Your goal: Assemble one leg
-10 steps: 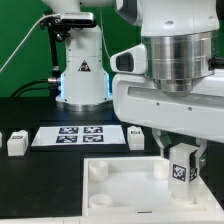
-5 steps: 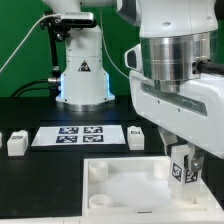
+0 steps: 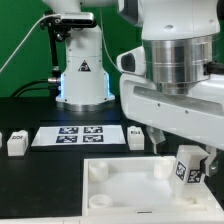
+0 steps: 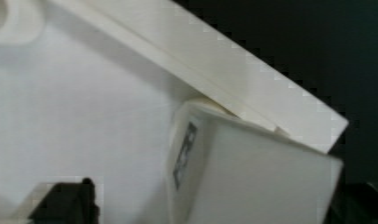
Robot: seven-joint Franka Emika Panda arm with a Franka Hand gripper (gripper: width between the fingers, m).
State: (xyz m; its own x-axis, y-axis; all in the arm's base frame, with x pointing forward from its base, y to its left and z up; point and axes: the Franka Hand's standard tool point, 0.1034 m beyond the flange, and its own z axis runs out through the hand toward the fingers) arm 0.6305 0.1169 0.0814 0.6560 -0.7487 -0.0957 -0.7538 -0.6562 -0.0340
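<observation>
One leg, released from the fingers, is resting slightly tilted in the square part, at its corner on the exterior view's right, over the dark counter.

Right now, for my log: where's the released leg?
Exterior view's lower right: the leg is out of the hand's grip, at that edge of the large white part.

**Leg released, tilted**

Leg: small white block, b&w tag facing cam, slightly tilted, at ext. view's right. In wrist view, leg at lower right, tag edge-on. Spare leg A & spare leg B lie further back, well apart.
</observation>
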